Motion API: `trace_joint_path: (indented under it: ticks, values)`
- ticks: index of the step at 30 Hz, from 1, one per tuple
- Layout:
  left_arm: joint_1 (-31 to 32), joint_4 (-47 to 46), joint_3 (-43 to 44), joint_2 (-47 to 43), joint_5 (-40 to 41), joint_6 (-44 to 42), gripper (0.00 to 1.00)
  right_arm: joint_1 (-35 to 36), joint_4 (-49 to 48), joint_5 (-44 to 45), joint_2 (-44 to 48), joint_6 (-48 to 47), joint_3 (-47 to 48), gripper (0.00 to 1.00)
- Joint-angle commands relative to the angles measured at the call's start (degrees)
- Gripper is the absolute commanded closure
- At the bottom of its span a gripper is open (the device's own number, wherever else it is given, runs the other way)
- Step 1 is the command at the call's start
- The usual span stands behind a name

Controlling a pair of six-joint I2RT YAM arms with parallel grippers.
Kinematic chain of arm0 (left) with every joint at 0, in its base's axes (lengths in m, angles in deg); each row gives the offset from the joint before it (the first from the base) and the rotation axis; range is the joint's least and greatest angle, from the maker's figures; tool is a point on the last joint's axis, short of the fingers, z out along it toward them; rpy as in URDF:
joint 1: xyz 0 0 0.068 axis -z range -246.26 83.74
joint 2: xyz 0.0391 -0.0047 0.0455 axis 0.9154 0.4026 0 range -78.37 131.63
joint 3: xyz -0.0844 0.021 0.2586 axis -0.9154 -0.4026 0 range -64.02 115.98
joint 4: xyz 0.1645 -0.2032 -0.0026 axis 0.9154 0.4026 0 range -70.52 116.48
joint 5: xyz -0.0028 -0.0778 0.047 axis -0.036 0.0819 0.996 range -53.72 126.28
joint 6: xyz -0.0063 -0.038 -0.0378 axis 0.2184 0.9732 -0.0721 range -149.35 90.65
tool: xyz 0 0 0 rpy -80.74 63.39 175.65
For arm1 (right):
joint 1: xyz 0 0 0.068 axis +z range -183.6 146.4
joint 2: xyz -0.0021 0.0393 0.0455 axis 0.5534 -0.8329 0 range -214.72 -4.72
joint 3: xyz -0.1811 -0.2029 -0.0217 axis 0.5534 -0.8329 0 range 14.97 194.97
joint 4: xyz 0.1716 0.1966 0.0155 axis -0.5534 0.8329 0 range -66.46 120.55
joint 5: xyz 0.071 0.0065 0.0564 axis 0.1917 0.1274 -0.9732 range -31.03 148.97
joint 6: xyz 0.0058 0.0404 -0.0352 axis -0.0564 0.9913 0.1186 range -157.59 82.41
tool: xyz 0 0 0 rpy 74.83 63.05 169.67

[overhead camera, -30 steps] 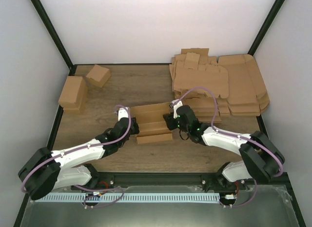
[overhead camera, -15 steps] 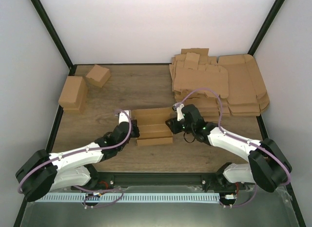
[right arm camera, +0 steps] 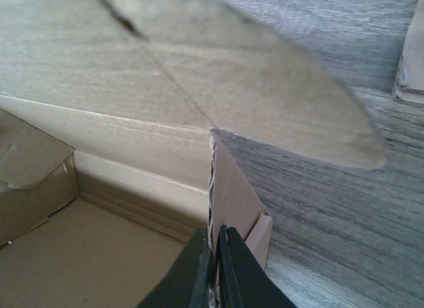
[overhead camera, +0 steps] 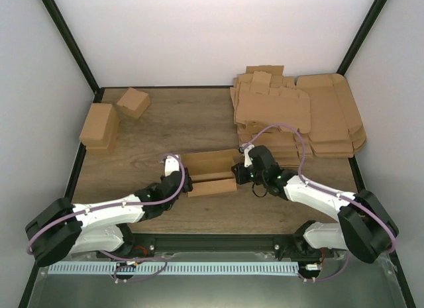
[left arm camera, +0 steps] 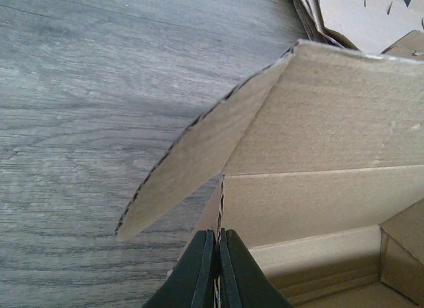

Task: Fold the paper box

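Right end effector (right arm camera: 215, 240) had just pinched shut on the paper box's (overhead camera: 211, 173) right side, left end effector (left arm camera: 217, 239) staying clamped on the left; both sides held upright, ready for the next fold, I judged.

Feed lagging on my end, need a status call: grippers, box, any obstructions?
Both shut on paper box: left gripper on left wall, right gripper on right wall. Lid panel raised. Cardboard stack close behind right gripper, not blocking.

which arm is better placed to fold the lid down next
Right, probably. The right gripper pinches the box wall beside the lid, whose ear flap hangs just over it; the left gripper looks nearer the front and can hold.
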Motion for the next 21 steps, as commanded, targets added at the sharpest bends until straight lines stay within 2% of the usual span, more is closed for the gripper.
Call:
trace_joint_path:
  ticks: [1,5,6,7,11,15,17,21]
  values:
    - [0.8,1.2,0.2,-1.0,-2.4,0.9,0.96,0.3,-0.7,0.4,0.9,-1.6,-0.7,0.97]
    - [0.8,3.1,1.7,-2.9,-5.7,-0.8,0.95,0.3,-2.0,2.3,0.7,-3.1,-1.8,0.99]
    - [0.8,4.2,2.4,-3.5,-6.6,-0.9,0.91,0.3,-3.1,2.7,1.3,-3.2,-2.7,0.99]
    - [0.8,5.7,3.0,-4.2,-7.1,-0.7,0.83,0.3,-4.4,3.0,2.2,-3.3,-3.9,0.99]
    - [0.8,13.3,4.8,-9.5,-10.2,0.2,0.39,0.3,-7.6,3.4,3.4,-3.7,-6.9,0.99]
    - [0.8,23.8,7.6,-16.3,-12.9,0.2,0.07,0.3,-9.2,3.8,3.0,-4.7,-8.0,0.99]
    - [0.8,29.4,9.6,-20.0,-14.1,-0.6,0.0,0.3,-10.3,4.2,2.9,-5.4,-8.5,0.99]
    - [0.5,33.1,13.6,-26.7,-21.0,-7.6,0.0,0.3,-12.8,4.3,3.2,-7.7,-9.3,0.99]
